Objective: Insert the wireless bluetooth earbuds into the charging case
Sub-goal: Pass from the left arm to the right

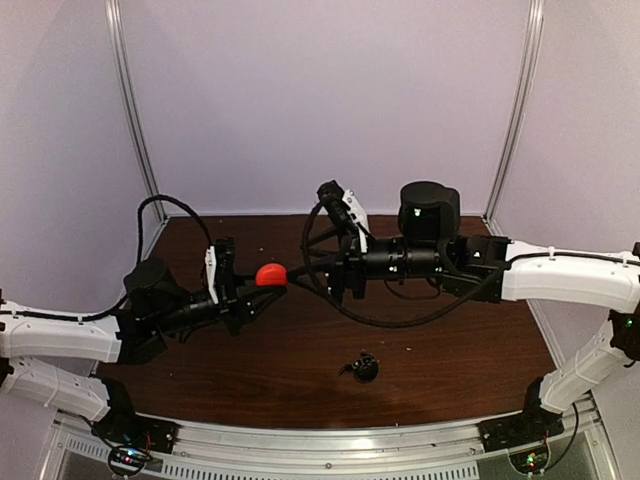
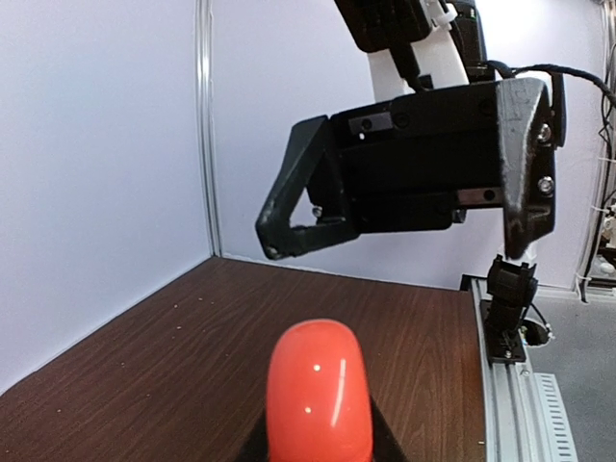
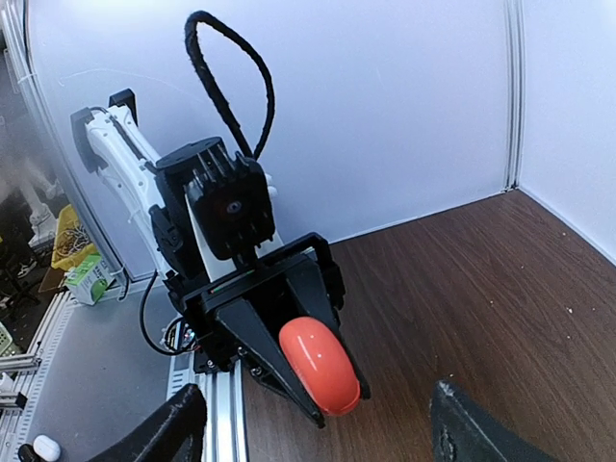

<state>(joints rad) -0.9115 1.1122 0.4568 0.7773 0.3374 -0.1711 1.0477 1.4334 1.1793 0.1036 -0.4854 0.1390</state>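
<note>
Top view: left claw [image 1: 268, 283] clamps a red-orange case [image 1: 271, 274] in the air above the brown surface [image 1: 460, 340], left of centre. Right claw [image 1: 312, 276] points at it from just beside; whether they touch, cannot tell. Only this view shows a small black object [image 1: 362, 369] lying on the surface toward the front, well apart from both claws. It is too small to tell if it is earbuds or a case.

Left wrist view: the case [image 2: 318, 395] sits bottom centre, glossy and smooth. The right claw is seen side-on beyond it, raised off the surface.

Right wrist view: the right claw's own fingers [image 3: 168, 433] are spread wide at the bottom corners, gripping nothing. The case is pinched between the left claw's two black fingers. A green-and-white box [image 3: 91, 279] lies off the surface, print too blurred to read.
</note>
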